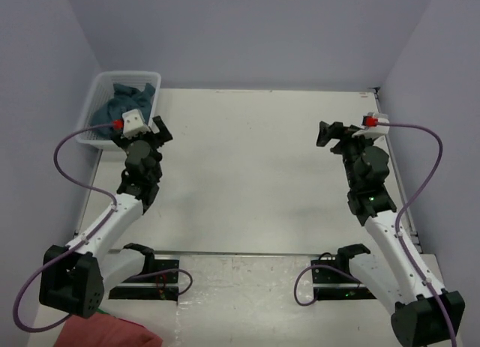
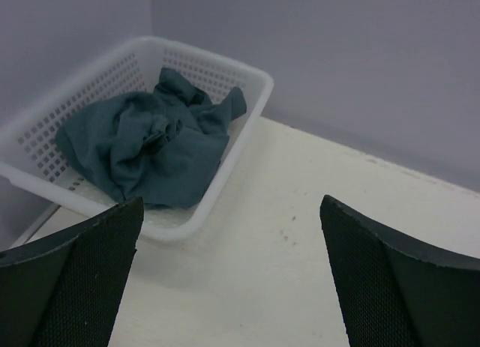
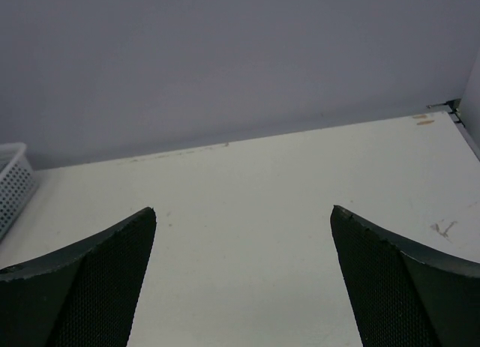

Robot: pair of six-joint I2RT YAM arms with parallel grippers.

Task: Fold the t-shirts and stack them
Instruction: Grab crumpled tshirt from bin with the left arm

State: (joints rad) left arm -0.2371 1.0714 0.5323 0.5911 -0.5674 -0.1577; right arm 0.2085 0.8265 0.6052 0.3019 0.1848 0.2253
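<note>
A crumpled dark teal t-shirt lies in a white mesh basket at the table's far left corner. In the left wrist view the shirt fills the basket, ahead and to the left of the fingers. My left gripper is open and empty, just beside the basket's near right side, over bare table. My right gripper is open and empty over the table's right part, facing the back wall.
The table is walled at the back and on both sides. A red cloth lies off the table's near edge beside the left arm's base. The basket's corner shows at the left edge of the right wrist view.
</note>
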